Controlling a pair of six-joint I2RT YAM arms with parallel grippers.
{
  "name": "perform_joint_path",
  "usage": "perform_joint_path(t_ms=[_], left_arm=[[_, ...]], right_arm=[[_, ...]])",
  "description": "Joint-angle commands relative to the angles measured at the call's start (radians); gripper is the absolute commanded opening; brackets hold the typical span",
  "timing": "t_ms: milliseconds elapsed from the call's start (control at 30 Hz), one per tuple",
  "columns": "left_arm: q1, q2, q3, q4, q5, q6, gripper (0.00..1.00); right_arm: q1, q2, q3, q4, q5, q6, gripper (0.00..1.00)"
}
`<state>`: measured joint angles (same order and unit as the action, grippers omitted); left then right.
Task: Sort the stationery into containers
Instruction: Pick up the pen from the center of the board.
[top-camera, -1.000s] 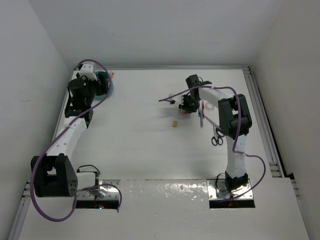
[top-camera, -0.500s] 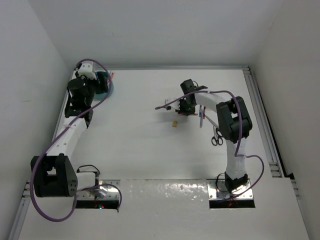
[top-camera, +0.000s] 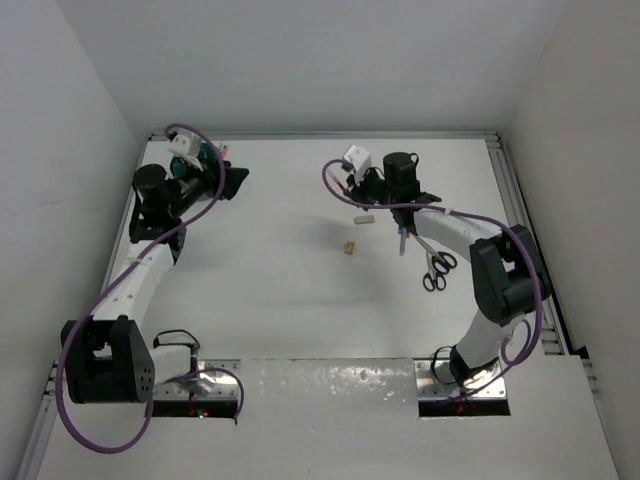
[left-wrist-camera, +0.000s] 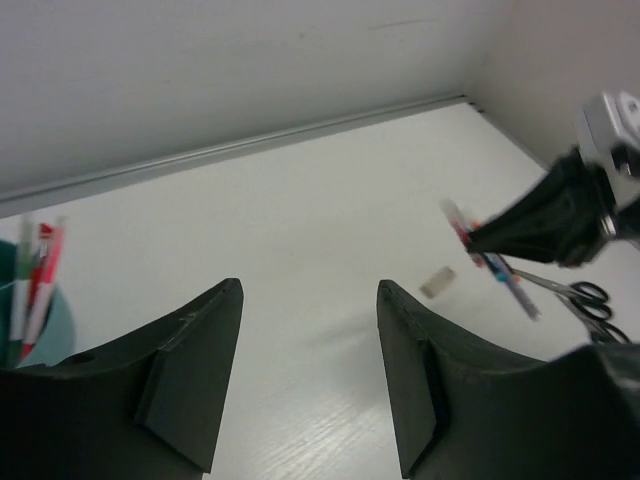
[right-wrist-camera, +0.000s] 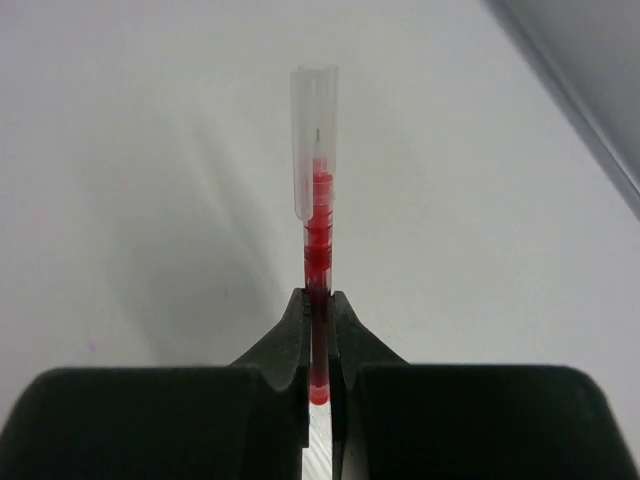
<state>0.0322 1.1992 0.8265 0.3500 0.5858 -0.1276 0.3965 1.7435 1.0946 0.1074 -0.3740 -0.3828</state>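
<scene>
Clamping red pen (right-wrist-camera: 318, 225), right hand (right-wrist-camera: 318, 302) has risen.

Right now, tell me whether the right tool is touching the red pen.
Touching. The right wrist view shows the right tool clamped on the red pen, pressing its barrel from both sides with no gap.

You look down on a white tabletop (top-camera: 290, 290) with a faint wood grain, boxed in by plain white walls: a back wall (top-camera: 320, 60), a left wall (top-camera: 50, 200) and a right wall (top-camera: 580, 150). A grey metal rail (top-camera: 350, 134) runs where the tabletop meets the back wall, and a second rail (top-camera: 525, 240) lines its right edge. At your near edge, a glossy white strip (top-camera: 330, 385) catches glare from light overhead. Shadows on the surface are soft.
</scene>
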Motion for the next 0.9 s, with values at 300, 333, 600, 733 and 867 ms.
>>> perform_joint_path(t_ms=[300, 333, 600, 733, 867], left_arm=[[-0.135, 0.037, 0.01, 0.161, 0.105, -0.165, 0.61], [-0.141, 0.039, 0.007, 0.171, 0.089, -0.165, 0.61], [-0.163, 0.054, -0.01, 0.213, -0.029, -0.214, 0.6], [-0.187, 0.059, -0.013, 0.239, -0.055, -0.19, 0.59], [-0.213, 0.066, -0.017, 0.259, -0.06, -0.182, 0.57]], right_arm=[[0.209, 0.1, 0.079, 0.896, 0.035, 0.7, 0.0], [0.225, 0.105, 0.086, 0.899, 0.035, 0.699, 0.0], [0.271, 0.087, 0.067, 0.9, 0.009, 0.641, 0.0], [0.278, 0.074, 0.041, 0.908, 0.015, 0.621, 0.0], [0.284, 0.073, 0.037, 0.902, 0.006, 0.614, 0.0]])
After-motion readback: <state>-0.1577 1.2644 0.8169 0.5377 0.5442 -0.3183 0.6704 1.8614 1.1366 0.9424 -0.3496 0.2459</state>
